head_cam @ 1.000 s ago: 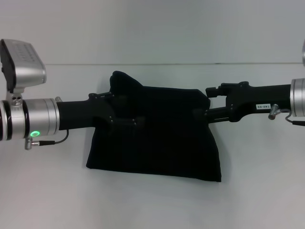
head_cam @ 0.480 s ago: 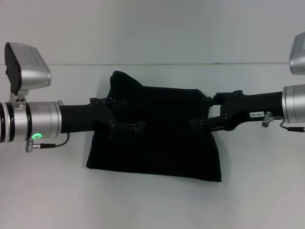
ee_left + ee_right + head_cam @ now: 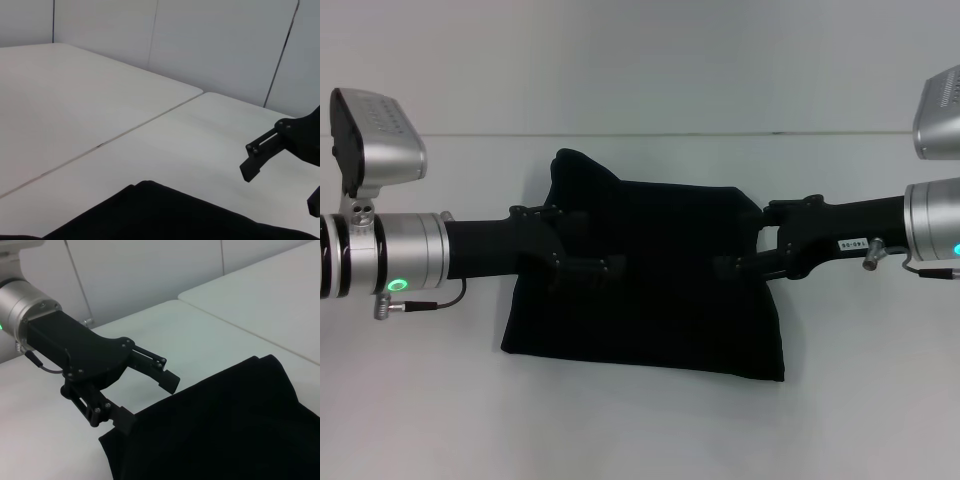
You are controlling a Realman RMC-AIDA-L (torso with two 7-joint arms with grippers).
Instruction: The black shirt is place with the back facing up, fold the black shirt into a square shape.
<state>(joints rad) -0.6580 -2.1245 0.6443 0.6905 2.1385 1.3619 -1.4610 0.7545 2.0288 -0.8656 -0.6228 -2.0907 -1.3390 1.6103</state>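
Head view: black shirt (image 3: 645, 285) on white table (image 3: 640, 430), grey wall panels (image 3: 225, 45), both end effectors spread.

White table (image 3: 650, 430): folded black shirt (image 3: 650, 300) on top.

The black shirt (image 3: 650, 290) is soft, matt cloth. The table (image 3: 640, 430) looks smooth, matt white. Both the left gripper (image 3: 588, 240) and the right gripper (image 3: 745, 240) are matt black plastic, on brushed silver metal wrist cuffs (image 3: 405, 250).
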